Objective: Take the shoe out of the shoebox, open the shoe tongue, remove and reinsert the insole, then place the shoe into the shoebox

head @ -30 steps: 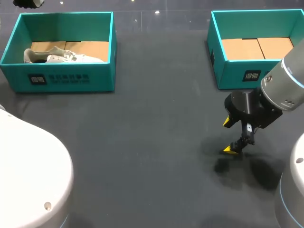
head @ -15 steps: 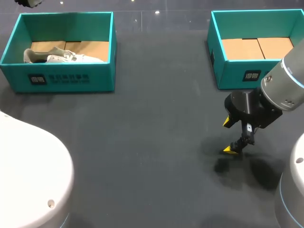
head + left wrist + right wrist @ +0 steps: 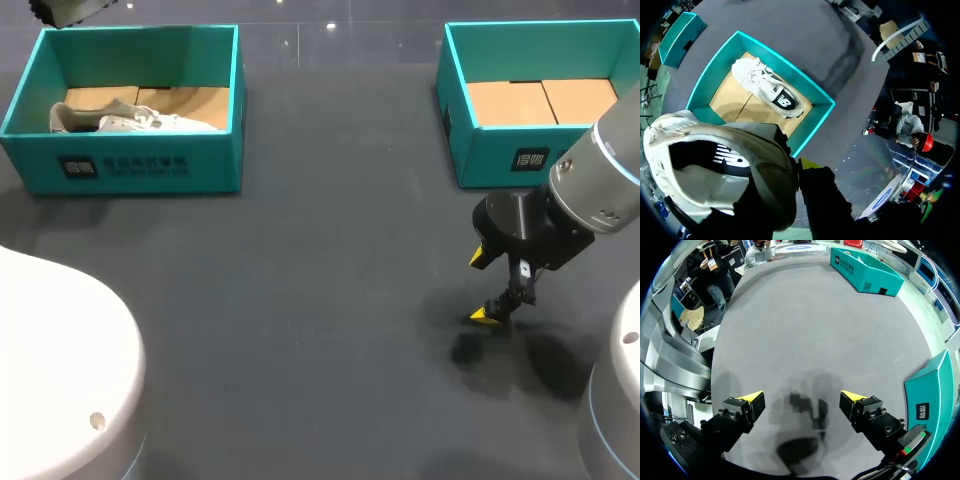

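Note:
A white shoe (image 3: 130, 120) lies in the left teal shoebox (image 3: 130, 165). The left wrist view looks straight down on that shoe (image 3: 767, 90) and that shoebox (image 3: 815, 129). High above the box, my left gripper (image 3: 795, 167) is shut on the heel collar of a second white and grey shoe (image 3: 715, 170) whose dark inside faces the camera. Only one of its yellow tips shows. In the head view this gripper (image 3: 65, 8) barely shows at the top left edge. My right gripper (image 3: 484, 287) hangs open and holds nothing well above the bare table (image 3: 803, 397).
The right teal shoebox (image 3: 500, 160) holds only its cardboard floor and stands just behind my right gripper, where its wall (image 3: 925, 390) shows close beside the fingers. My left arm's white body (image 3: 60, 370) fills the lower left corner of the head view.
My left arm's white body has shifted slightly in the lower left, and the gripper at the top left edge has come a little further into view. The right arm has not moved.

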Action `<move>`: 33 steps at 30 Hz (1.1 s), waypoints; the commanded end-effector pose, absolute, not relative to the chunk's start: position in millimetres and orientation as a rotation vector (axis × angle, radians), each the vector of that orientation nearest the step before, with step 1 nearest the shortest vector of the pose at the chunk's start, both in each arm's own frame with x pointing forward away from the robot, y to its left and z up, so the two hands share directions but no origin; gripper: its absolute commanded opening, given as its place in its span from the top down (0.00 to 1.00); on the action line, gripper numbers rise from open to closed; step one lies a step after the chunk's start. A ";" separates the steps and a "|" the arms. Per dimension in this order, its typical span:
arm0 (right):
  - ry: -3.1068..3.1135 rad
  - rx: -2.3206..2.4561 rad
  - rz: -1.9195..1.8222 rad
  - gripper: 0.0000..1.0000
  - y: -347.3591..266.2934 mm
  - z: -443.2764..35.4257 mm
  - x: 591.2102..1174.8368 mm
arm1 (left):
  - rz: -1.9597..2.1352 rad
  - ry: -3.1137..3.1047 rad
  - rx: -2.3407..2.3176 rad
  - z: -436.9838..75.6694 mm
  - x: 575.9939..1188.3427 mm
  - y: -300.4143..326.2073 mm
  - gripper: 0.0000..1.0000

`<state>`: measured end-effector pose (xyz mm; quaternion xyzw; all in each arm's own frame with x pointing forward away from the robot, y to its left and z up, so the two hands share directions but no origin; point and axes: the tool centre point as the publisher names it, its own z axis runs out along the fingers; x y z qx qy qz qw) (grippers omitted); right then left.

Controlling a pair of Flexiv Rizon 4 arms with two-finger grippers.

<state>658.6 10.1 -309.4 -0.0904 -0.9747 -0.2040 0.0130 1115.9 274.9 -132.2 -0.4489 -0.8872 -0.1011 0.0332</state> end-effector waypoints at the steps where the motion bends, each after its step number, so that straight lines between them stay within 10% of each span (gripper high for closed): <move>1: -3.041 -0.283 -0.636 0.00 9.9 -310.2 657.0 | -0.368 -2.496 -1.714 -131.2 1130.7 280.1 1.00; 33: -3.041 -0.283 -0.636 0.00 9.9 -310.2 657.0 | -0.449 -2.256 -1.966 -169.5 1158.0 291.7 1.00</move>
